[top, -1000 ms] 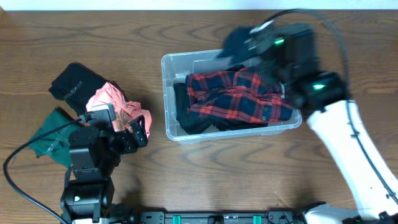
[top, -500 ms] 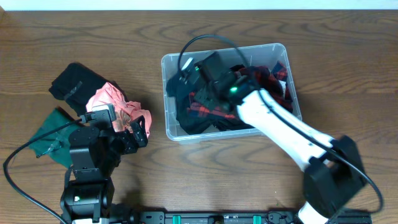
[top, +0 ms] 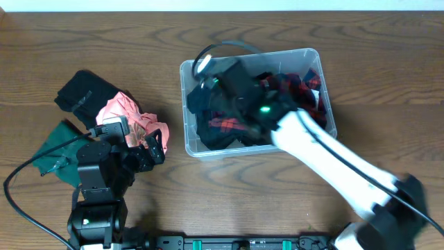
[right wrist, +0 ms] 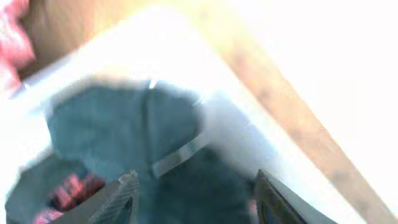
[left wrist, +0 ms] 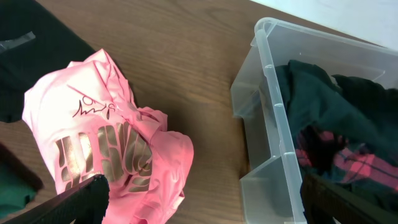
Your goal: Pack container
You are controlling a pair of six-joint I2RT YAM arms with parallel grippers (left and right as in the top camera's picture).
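Swung from upper right to centre frame, the right gripper (right wrist: pixel 194 183), jaws apart, should press dark clothes (top: pixel 207 110) down inside the container (top: pixel 187 139); left gripper (left wrist: pixel 199 202) sits spread

Ahead of the left gripper (left wrist: pixel 202 193) jaws: pink garment (left wrist: pixel 99 143), bronze metallic print. Right of them: clear container (left wrist: pixel 273 112), dark garment (left wrist: pixel 311 99), red-navy plaid shirt (left wrist: pixel 354 168). Left: black garment (left wrist: pixel 25 56). Table (left wrist: pixel 186 62): brown woodgrain.

clear glossy plastic container (left wrist: pixel 273 124) — soft pink cloth (left wrist: pixel 106 149) — matt wood table (top: pixel 83 42)
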